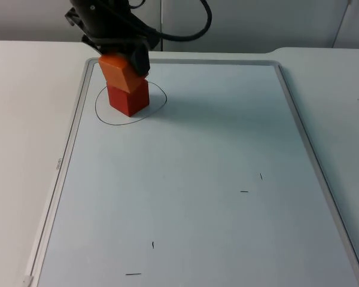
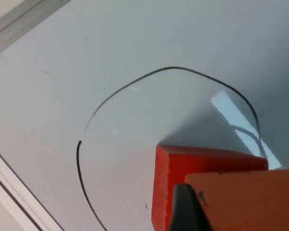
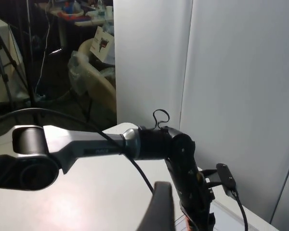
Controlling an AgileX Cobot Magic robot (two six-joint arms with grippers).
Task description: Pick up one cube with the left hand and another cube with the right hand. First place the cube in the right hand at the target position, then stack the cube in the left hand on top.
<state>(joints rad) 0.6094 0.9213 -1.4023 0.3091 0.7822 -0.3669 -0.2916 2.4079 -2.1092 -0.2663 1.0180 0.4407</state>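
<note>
The left pincer (image 1: 127,60) pinches the orange cube (image 1: 121,73), tilted atop the red cube (image 1: 129,98) inside the drawn circle (image 1: 158,88) at the board's eleven o'clock corner. Both look rigid, light, smooth-faced, best gripped across opposite flat sides. The board's frame (image 1: 78,113) lies near at nine o'clock, with open worktop toward five; the right pincer (image 3: 159,211) waits raised, its spread I cannot tell.

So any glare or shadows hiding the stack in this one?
Top view: even light, the red cube and the orange cube read clearly under the left gripper, with a soft shadow toward the right. Left wrist view: a bright reflection lies on the whiteboard beside the cubes, hiding nothing.
</note>
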